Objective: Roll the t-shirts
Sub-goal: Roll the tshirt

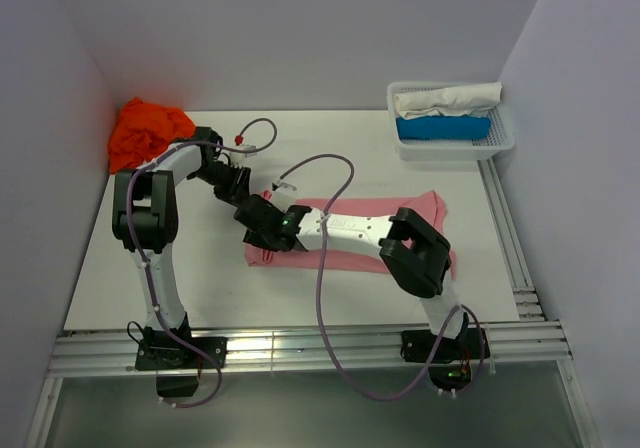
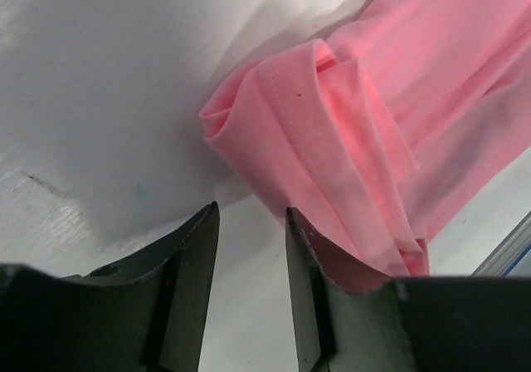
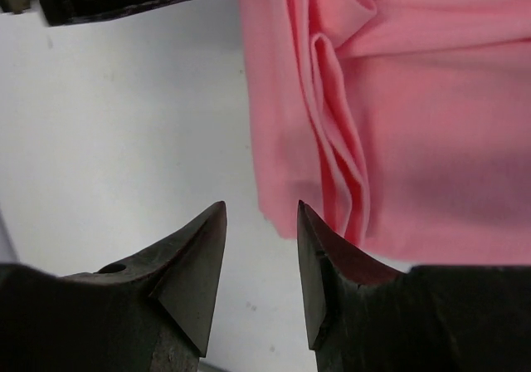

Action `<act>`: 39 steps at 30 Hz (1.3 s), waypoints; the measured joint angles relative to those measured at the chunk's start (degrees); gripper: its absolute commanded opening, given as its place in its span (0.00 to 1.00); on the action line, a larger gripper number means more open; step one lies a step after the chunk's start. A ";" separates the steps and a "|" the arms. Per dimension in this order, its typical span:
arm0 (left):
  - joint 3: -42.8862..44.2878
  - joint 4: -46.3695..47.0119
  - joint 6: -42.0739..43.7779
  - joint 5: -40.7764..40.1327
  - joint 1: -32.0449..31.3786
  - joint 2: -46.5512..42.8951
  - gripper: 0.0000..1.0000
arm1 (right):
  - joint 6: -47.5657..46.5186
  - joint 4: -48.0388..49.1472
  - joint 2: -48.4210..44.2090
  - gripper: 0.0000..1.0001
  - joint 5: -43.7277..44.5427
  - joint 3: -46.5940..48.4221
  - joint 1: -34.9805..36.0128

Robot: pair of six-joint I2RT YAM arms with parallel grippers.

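Where arms (image 1: 350, 230) meet, pink t-shirt (image 1: 425, 208) — half hidden

From above, the right arm (image 1: 350, 230) hides the middle of the pink t-shirt (image 1: 425, 208); both wrist views cut it off at the right edge. The left arm (image 1: 148, 208) overlaps an edge of the orange t-shirt (image 1: 145, 128).

Plain pale walls (image 1: 300, 28) close around a white table (image 1: 230, 298); metal rails (image 1: 520, 343) run along its near edge.
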 measured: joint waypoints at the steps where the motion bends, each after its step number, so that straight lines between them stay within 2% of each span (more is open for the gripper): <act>1: 0.00 0.13 0.00 0.33 0.00 0.00 0.44 | -0.59 -0.28 1.14 0.47 -0.04 0.90 -0.13; 9: 0.00 0.35 0.02 1.75 0.15 0.02 0.44 | -3.85 -4.22 7.30 0.46 -1.36 3.15 -3.48; 10: 0.00 0.35 0.00 1.75 0.17 0.00 0.44 | -4.00 -4.52 7.43 0.44 -1.49 3.02 -3.85; 11: 0.00 0.37 0.02 1.75 0.22 0.02 0.43 | -4.02 -4.55 7.41 0.37 -1.53 2.62 -4.26; 12: 0.00 0.35 0.00 1.75 0.22 0.02 0.43 | -4.17 -4.50 7.34 0.34 -1.53 2.32 -4.57; 16: 0.00 0.35 0.02 1.77 0.28 0.02 0.45 | -3.78 -3.65 6.36 0.33 -1.57 0.11 -4.96; 18: 0.00 0.37 0.02 1.90 0.50 0.02 0.49 | -3.69 -3.30 5.64 0.26 -1.60 -1.03 -4.96; 21: 0.00 0.33 0.02 2.89 0.83 0.02 0.53 | -3.54 -3.67 4.87 0.22 -1.64 -2.10 -4.96; 22: 0.04 0.24 0.07 3.32 0.94 0.02 0.53 | -3.52 -3.76 4.87 0.22 -1.62 -2.12 -4.96; 25: 0.48 -0.37 0.07 4.72 1.27 0.02 0.56 | -3.34 -4.39 4.74 0.31 -1.18 -2.08 -4.83; 30: 0.66 -0.11 -0.33 5.66 1.55 0.15 0.58 | -3.82 -7.76 4.66 0.35 0.50 0.44 -3.85; 39: 2.38 -0.31 -2.32 10.29 1.70 4.15 0.58 | -6.03 -12.87 8.11 0.44 2.43 16.94 -0.50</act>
